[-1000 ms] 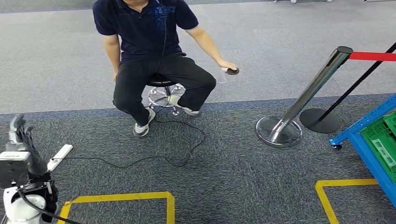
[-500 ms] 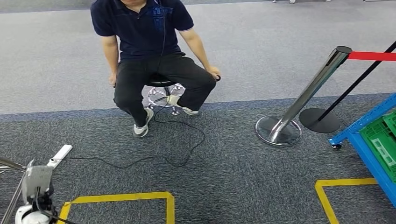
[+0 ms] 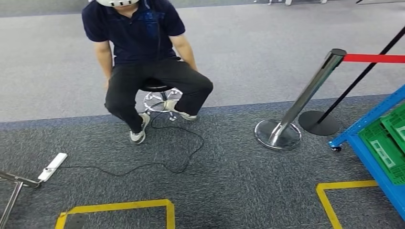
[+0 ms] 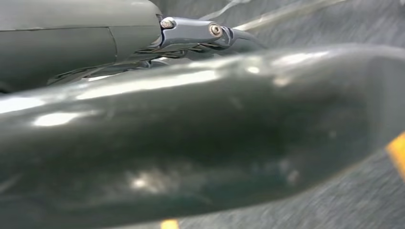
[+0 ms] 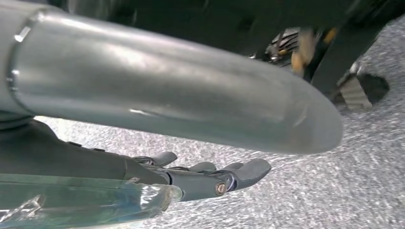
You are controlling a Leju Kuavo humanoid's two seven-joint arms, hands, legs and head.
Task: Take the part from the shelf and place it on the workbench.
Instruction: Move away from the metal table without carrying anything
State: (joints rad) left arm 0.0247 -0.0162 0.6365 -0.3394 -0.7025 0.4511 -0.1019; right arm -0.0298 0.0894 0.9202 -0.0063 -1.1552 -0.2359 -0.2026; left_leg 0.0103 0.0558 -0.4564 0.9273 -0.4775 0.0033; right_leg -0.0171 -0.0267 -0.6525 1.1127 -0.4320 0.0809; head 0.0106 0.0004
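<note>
Grey carpet floor [image 3: 267,47] with a darker strip up close, yellow tape boxes [image 3: 119,207] marked on it, and a person on a stool [image 3: 143,62] straight ahead with a cable [image 3: 157,164] snaking to a power strip [image 3: 52,166]. So I'm nowhere near grabbing anything yet; I'd call this the approach step. The blue shelf [image 3: 372,157] is just poking in at the right edge with a green crate [image 3: 389,143] on it; the part itself I can't make out, presumably somewhere on that shelf.

Left hand [image 4: 200,33]: the wrist cam is mostly thumb up close, can't tell how the fingers sit. Right hand [image 5: 210,176]: fingers look loosely straight, holding nothing, hanging over the carpet.

Next I need to turn right and square up to the shelf. The chrome stanchion [image 3: 296,109] and its red belt [image 3: 372,58] sit near the shelf corner, so the open carpet by the right-hand tape mark [image 3: 334,200] is my lane.
</note>
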